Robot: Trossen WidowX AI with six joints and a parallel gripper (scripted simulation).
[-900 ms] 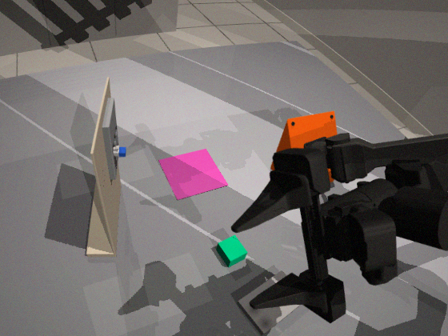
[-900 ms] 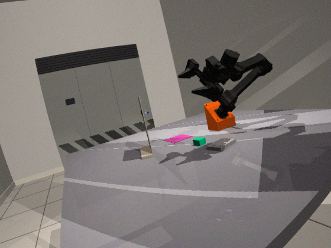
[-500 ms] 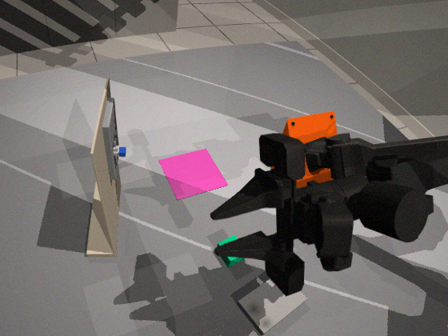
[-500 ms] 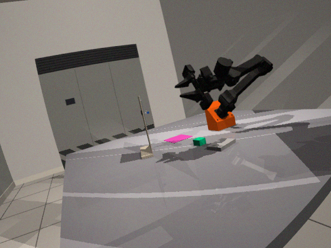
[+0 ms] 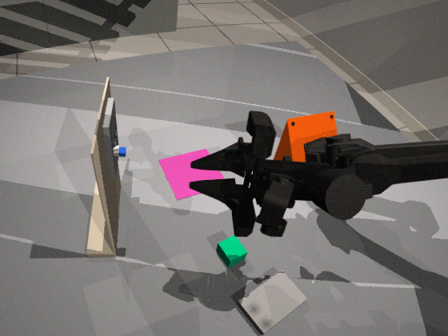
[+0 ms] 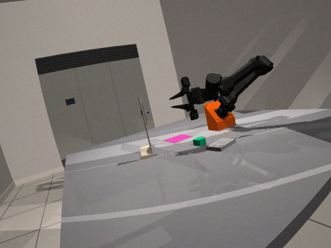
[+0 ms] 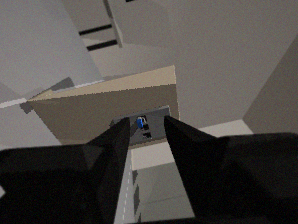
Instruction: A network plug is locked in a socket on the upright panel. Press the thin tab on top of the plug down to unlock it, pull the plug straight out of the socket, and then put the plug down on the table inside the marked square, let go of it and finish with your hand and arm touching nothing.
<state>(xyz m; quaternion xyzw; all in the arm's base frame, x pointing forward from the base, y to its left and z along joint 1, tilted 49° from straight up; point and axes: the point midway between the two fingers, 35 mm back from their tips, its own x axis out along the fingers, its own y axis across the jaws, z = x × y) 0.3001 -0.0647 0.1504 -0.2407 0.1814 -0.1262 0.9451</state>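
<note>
The blue plug (image 5: 122,152) (image 6: 148,112) (image 7: 140,122) sits in the socket on the grey plate (image 5: 109,132) of the upright tan panel (image 5: 95,204) (image 6: 145,127) (image 7: 105,107). Its tab is too small to make out. My gripper (image 5: 190,175) (image 6: 171,103) (image 7: 147,121) is partly open and empty. It hangs in the air well short of the panel, with its fingertips pointing toward the plug. In the wrist view the plug shows between the two fingertips, at a distance. The pink marked square (image 5: 176,176) (image 6: 178,139) lies flat on the table, partly hidden behind my fingers in the top view.
A green block (image 5: 232,250) (image 6: 199,141) lies on the table near the pink square. A flat grey box (image 5: 276,300) (image 6: 221,144) lies beyond the block, away from the panel. The orange arm base (image 5: 314,134) (image 6: 213,121) stands beside the arm.
</note>
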